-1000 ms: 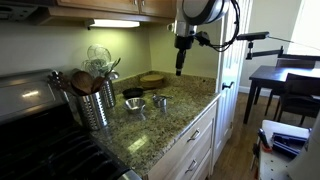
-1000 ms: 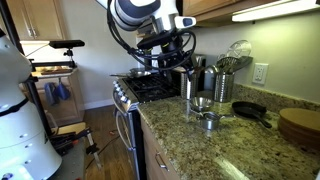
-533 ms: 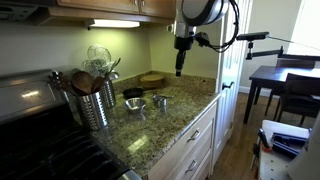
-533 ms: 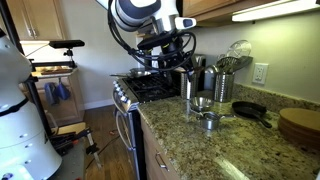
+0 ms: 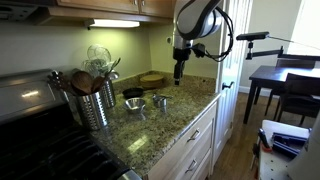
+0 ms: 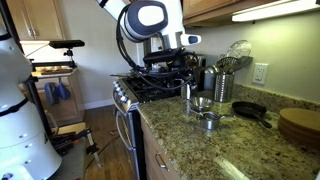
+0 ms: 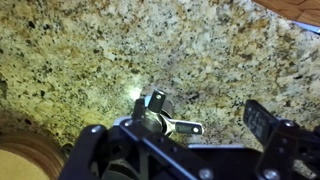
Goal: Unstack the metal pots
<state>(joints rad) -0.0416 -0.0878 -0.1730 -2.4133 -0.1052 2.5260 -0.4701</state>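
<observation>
**A:** What takes up the most room?

**B:** The speckled granite surface (image 5: 180, 108), which runs along the wall with a stove (image 5: 45, 150) at one end. The white robot arm (image 5: 196, 18) hangs over it, bent above the open stretch of stone.

**A:** And what stands on the stone?

**B:** Both exterior views show a ribbed steel canister (image 5: 98, 106) next to the stove. It is packed with wooden spoons (image 5: 82, 82), and a wire whisk (image 5: 98, 56) rises behind it. A round wooden board (image 5: 152, 78) lies back near the wall. A black skillet (image 5: 133, 92) sits between the board and the canister.

**A:** Where are the metal pots?

**B:** The metal pots (image 5: 136, 104) are on the surface just in front of the skillet. They form a small shiny cluster of two lots, near each other but apart. At this size I cannot tell how many are nested in either lot.

**A:** And the tool?

**B:** The tool (image 5: 179, 72) hangs well above the surface, pointing straight down. It is off to the side of the pots, away from the canister, and touches nothing. In the wrist view its fingers (image 7: 262, 118) are spread wide and grip nothing. Far below them lies a small shiny piece (image 7: 160, 115) with a short handle, seemingly one of the pots.
</observation>
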